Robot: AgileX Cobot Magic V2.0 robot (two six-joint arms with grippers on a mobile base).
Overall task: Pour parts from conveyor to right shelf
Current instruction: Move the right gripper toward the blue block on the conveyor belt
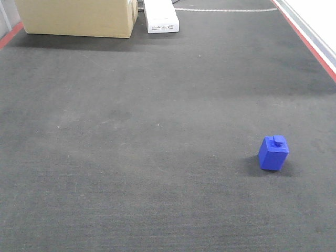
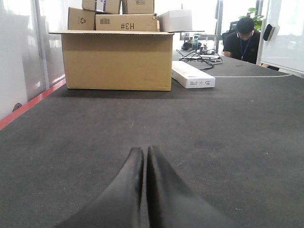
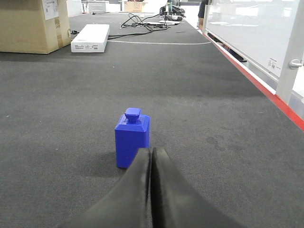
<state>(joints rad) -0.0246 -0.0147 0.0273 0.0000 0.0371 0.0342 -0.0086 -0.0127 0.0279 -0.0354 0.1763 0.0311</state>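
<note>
Toward the lower right of the front view, the blue block (image 1: 273,153) is standing alone on the conveyor (image 1: 131,131), well apart from the cardboard box (image 1: 79,18) and white carton (image 1: 161,16) at the top left. The right tool (image 3: 151,153) is hovering near it with fingers pressed together and empty, probably lining up for a grasp, while the left tool (image 2: 144,152), also closed, is idling over bare belt. The block is sitting upright, long axis vertical, its stud pointing up.

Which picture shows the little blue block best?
The right wrist view: the blue block stands close, upright, stud on top. The front view shows it whole but small; the left wrist view misses it.
</note>
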